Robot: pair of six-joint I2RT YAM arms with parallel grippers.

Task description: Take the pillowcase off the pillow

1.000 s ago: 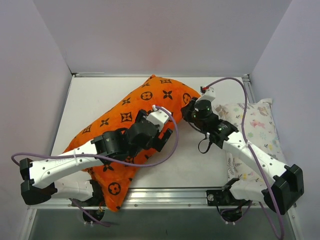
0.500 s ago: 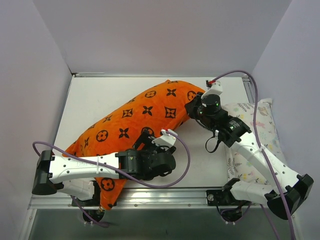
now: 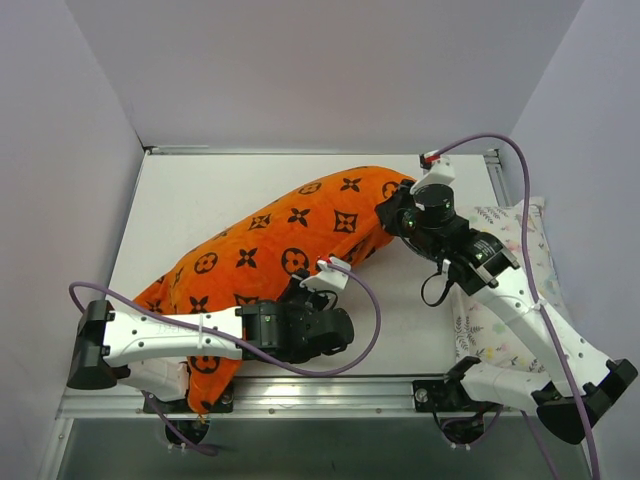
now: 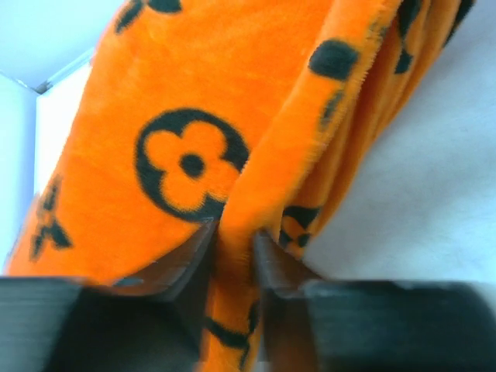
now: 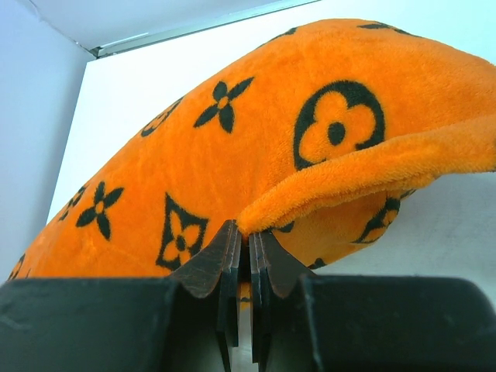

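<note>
The bright orange pillowcase [image 3: 290, 230] with black motifs lies diagonally across the white table, from the near left to the far right. It bulges, and the pillow is hidden inside it. My left gripper [image 3: 298, 296] sits at the cover's near long edge. In the left wrist view this gripper [image 4: 232, 236] is closing on a raised fold of the pillowcase [image 4: 194, 93]. My right gripper [image 3: 387, 215] is at the far right end of the cover. In the right wrist view it [image 5: 248, 236] is shut on a plush edge of the pillowcase [image 5: 232, 132].
A smaller pastel animal-print pillow [image 3: 515, 255] lies along the right side under the right arm. Pale walls enclose the table [image 3: 200, 195] on the left, back and right. A metal rail [image 3: 330, 395] runs along the near edge by the arm bases.
My left gripper moved down a little at the cover's near edge and began to close on a fold. The right gripper rose, drawing the cover's end with it.
</note>
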